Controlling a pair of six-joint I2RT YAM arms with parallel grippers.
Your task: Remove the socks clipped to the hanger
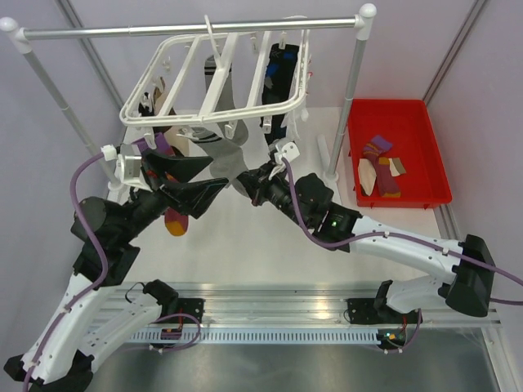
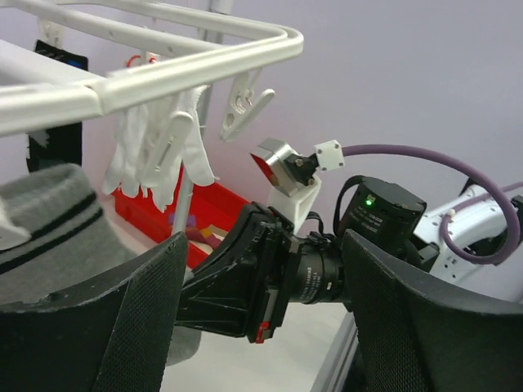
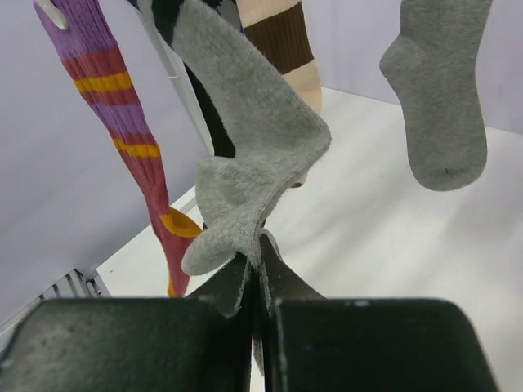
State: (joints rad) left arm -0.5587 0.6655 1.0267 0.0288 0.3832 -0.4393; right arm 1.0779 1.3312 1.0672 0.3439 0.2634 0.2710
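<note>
The white hanger (image 1: 212,114) hangs from the silver rail, with several socks clipped under it. My right gripper (image 3: 258,255) is shut on the toe of a grey sock (image 3: 253,155) that still hangs from its clip. In the top view, the right gripper (image 1: 238,181) is below the hanger's front edge. A purple and maroon sock with orange stripes (image 3: 122,139), a brown-and-cream sock (image 3: 282,41) and a second grey sock (image 3: 441,106) hang nearby. My left gripper (image 2: 261,327) is open and empty, just left of the right gripper, under the hanger bar (image 2: 163,77). White gloves hang there.
A red bin (image 1: 388,103) at the right holds a few loose socks. The silver rail (image 1: 196,29) stands on silver posts; one post (image 1: 350,98) is beside the bin. The two grippers are close together under the hanger.
</note>
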